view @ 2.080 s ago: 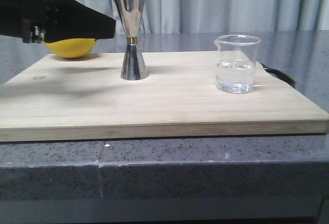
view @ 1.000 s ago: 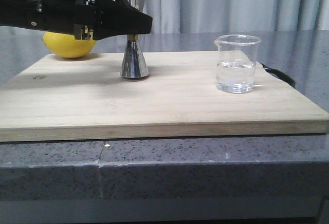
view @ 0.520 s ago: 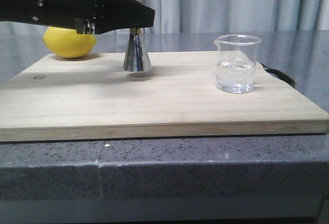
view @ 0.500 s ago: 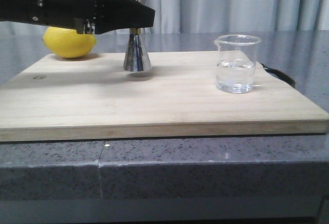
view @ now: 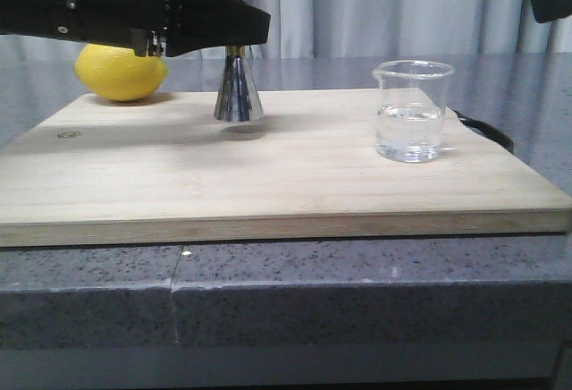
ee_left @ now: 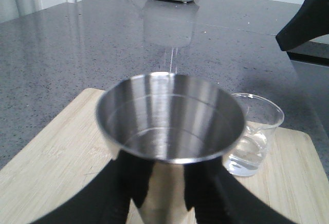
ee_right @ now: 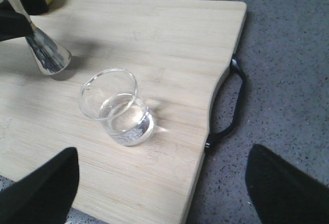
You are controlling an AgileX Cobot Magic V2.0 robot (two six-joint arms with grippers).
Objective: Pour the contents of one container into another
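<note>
Above the board, the left gripper is clamped on the jigger, lifted clear. The beaker stands on the board, off to the side of the wide-open, empty right gripper.

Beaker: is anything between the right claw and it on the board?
Nothing visible. The right claw hangs open up and to the right of the beaker, bare board around it. The jigger, held off the board by the left claw, is well aside.
</note>
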